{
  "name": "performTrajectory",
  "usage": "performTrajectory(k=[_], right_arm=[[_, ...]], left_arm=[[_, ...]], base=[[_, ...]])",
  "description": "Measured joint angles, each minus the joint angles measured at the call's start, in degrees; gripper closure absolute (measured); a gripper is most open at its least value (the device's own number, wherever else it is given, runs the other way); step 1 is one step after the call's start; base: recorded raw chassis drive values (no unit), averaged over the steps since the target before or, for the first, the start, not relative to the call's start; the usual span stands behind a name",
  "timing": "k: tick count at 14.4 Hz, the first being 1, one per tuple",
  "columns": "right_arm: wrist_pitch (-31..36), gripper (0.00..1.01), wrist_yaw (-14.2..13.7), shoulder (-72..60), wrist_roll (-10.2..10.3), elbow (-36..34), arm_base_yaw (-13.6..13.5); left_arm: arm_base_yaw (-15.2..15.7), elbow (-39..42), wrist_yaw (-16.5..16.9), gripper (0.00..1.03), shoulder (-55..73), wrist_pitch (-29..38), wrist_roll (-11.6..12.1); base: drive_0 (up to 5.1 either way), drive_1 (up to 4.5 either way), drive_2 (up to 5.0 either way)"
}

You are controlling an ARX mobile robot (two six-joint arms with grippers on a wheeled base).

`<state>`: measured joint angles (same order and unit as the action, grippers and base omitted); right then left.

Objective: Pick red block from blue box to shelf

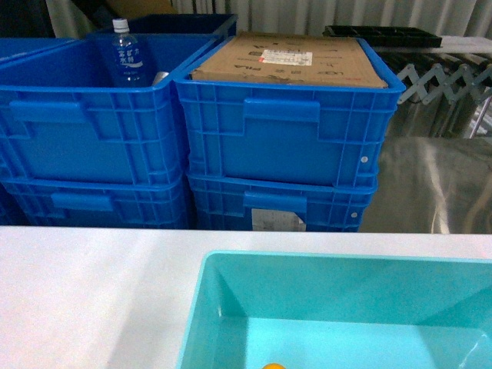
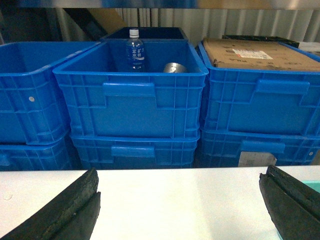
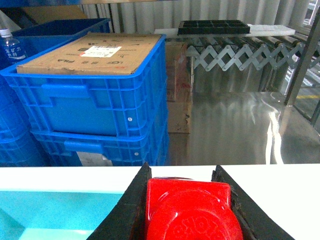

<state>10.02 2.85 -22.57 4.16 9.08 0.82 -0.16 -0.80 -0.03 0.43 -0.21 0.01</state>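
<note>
Right gripper (image 3: 187, 210) clamped on the red block (image 3: 190, 210), black fingers (image 3: 127, 210) pressed against both its sides, held above the near edge of the white table (image 1: 92, 292), just right of the teal bin (image 3: 45, 210). Left gripper (image 2: 180, 210) spread wide with nothing between, one dark pad (image 2: 65, 210) at far left and the other at far right of its wrist view, hovering over bare tabletop. In the head view, neither gripper in sight; teal bin at near right, with a small orange-yellow thing (image 1: 273, 366) at its bottom edge, too cropped to identify. Beyond the table, stacked blue crates (image 1: 92, 131): left top crate open, holding a water bottle (image 1: 127, 58) and what may be a metal can (image 2: 174, 67); right top crate (image 1: 288, 131) filled by a cardboard box (image 1: 296, 61) with a white label. Farther right, shiny steel surfaces (image 3: 235, 125), an extending roller conveyor (image 3: 240, 52) and a black tray (image 3: 212, 26) resting on it.
</note>
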Motion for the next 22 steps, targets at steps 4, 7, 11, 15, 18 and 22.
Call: performTrajectory(k=[4, 7, 11, 15, 18, 22], right_arm=[[1.09, 0.73, 0.48, -0.26, -1.79, 0.0, 1.55], [2.51, 0.73, 1.42, -0.09, -2.19, -0.09, 1.92], [3.63, 0.73, 0.68, 0.31, -2.29, -0.11, 2.25], [3.5, 0.73, 0.52, 0.55, -2.29, -0.13, 2.25], [3.52, 0.73, 0.52, 0.55, -2.29, -0.13, 2.25], [3.52, 0.73, 0.52, 0.55, -2.29, -0.13, 2.25]], left_arm=[[0.0, 0.0, 0.0, 0.05, 0.0, 0.0, 0.0], [0.0, 0.0, 0.0, 0.05, 0.0, 0.0, 0.0], [0.0, 0.0, -0.02, 0.05, 0.0, 0.0, 0.0], [0.0, 0.0, 0.0, 0.05, 0.0, 0.0, 0.0], [0.0, 0.0, 0.0, 0.05, 0.0, 0.0, 0.0], [0.11, 0.0, 0.0, 0.05, 0.0, 0.0, 0.0]], base=[[0.0, 0.0, 0.0], [0.0, 0.0, 0.0], [0.0, 0.0, 0.0], [0.0, 0.0, 0.0], [0.0, 0.0, 0.0], [-0.6, -0.63, -0.6]])
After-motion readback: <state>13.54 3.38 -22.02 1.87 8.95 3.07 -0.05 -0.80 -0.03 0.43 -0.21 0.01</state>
